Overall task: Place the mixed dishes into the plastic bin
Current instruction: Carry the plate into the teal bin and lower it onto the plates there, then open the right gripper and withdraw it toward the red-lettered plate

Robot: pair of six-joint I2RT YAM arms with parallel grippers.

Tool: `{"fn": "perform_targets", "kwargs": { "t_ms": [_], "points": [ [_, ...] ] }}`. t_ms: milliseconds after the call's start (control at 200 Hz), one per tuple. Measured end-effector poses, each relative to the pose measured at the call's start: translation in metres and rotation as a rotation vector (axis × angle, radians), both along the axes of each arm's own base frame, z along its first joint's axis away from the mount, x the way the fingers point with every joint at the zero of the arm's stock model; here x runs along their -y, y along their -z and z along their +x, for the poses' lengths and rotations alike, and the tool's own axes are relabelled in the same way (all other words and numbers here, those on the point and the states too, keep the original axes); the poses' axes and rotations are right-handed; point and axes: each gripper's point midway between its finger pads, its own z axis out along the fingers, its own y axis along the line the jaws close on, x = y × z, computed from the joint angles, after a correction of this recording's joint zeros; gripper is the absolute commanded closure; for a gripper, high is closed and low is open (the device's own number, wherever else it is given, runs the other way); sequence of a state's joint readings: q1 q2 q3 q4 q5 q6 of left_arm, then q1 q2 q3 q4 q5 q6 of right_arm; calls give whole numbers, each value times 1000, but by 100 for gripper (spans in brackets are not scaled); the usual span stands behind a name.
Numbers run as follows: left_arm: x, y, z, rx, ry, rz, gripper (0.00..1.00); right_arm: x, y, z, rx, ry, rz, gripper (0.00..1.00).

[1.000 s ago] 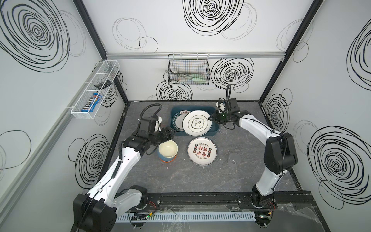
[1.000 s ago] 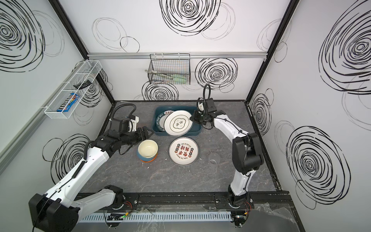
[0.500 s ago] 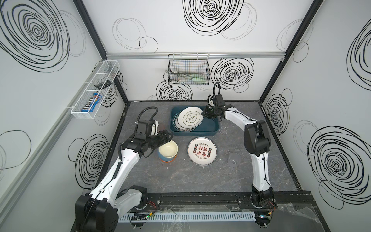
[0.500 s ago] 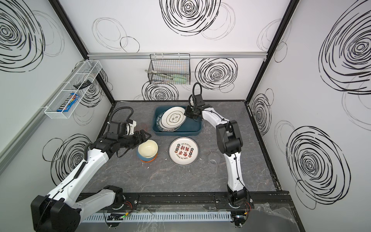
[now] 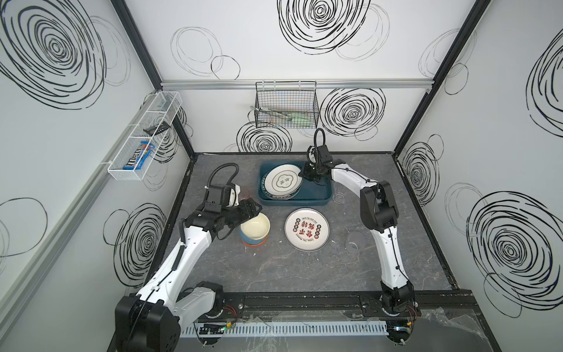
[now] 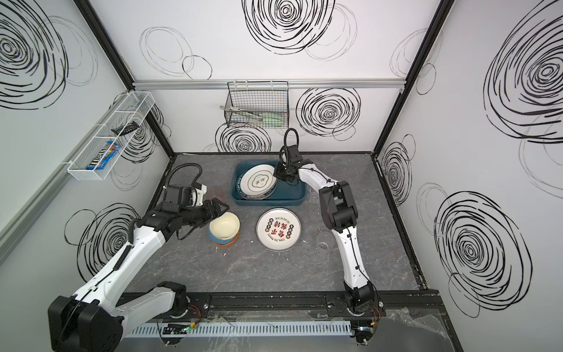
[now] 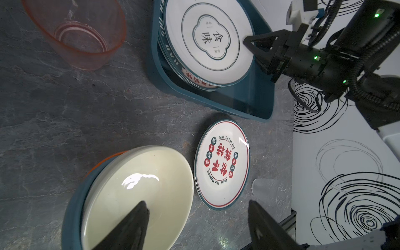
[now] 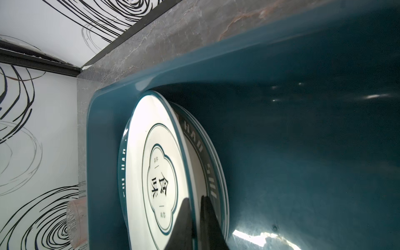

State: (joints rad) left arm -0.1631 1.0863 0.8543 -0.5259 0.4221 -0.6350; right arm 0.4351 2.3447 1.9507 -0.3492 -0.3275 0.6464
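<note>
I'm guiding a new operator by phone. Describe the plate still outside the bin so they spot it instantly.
Find the dark teal bin at the back of the grey table. In front of it, right of the nested bowls, lies one plate. Unlike the bin's stacked plates, it sits alone, red characters ringed by coloured dots.

The plastic bin (image 5: 316, 195) has free room rightward (stacked plates (image 5: 281, 183) apparently fill its left).
</note>
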Motion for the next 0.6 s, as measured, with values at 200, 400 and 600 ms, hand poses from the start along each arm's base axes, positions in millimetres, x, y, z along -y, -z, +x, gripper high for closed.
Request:
{"fn": "perform_targets", "kwargs": {
  "t_ms": [200,400,600],
  "points": [
    [0,3,-1,-7,0,0,24,-2,1,0,-3,0,1,88],
    [0,5,-2,-11,0,1,24,-3,4,1,-4,12,-9,72],
    [0,5,-2,-11,0,1,24,0,10,-2,-16,19,-45,68]
  ]
}}
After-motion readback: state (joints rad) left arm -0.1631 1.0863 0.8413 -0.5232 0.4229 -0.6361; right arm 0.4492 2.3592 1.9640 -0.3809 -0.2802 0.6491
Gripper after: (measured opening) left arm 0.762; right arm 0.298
